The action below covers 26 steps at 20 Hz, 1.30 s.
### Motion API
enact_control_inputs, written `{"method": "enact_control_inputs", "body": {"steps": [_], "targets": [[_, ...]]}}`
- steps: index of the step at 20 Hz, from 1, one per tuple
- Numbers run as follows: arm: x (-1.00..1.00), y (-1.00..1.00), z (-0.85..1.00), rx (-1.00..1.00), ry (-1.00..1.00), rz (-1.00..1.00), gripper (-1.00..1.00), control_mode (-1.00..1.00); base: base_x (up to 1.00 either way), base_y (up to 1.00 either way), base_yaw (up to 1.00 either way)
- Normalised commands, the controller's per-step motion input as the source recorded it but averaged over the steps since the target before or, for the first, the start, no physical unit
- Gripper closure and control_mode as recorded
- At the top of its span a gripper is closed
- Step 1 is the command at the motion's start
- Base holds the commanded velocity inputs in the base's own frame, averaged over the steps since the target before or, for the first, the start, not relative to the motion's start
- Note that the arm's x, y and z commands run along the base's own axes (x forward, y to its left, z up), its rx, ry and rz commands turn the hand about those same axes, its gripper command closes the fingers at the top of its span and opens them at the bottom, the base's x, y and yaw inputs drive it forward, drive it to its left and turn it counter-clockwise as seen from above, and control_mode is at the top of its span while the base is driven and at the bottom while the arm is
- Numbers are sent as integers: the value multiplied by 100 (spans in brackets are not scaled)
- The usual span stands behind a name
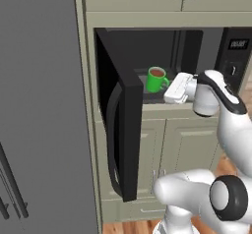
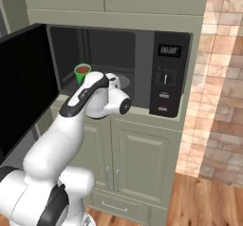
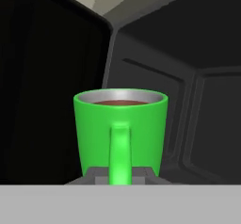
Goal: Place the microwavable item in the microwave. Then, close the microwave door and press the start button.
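Hand view: jaws clamped on green mug's [image 3: 120,131] handle in front of open microwave [image 1: 187,46].

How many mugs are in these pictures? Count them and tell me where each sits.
1. The green mug is held upright just in front of the open microwave, holding brown liquid, with its handle facing the hand camera. Nothing suggests another, though the arm blocks part of the interior.
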Motion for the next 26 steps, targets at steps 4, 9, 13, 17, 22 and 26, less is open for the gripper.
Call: {"method": "enact_control_inputs", "body": {"steps": [4,9,13,17,22,26], "targets": [[71,0,-8,-1,0,-2,100,-100,0,0,0],[64,0,-24,-5,0,-7,100,-100,0,0,0],[53,0,-37,-7,0,-8,100,-100,0,0,0],[51,0,-27,-5,0,-10,100,-100,0,0,0],[43,0,-13,-1,8,-10,100,-100,0,0,0],[29,0,-21,0,7,-12,100,-100,0,0,0]]}}
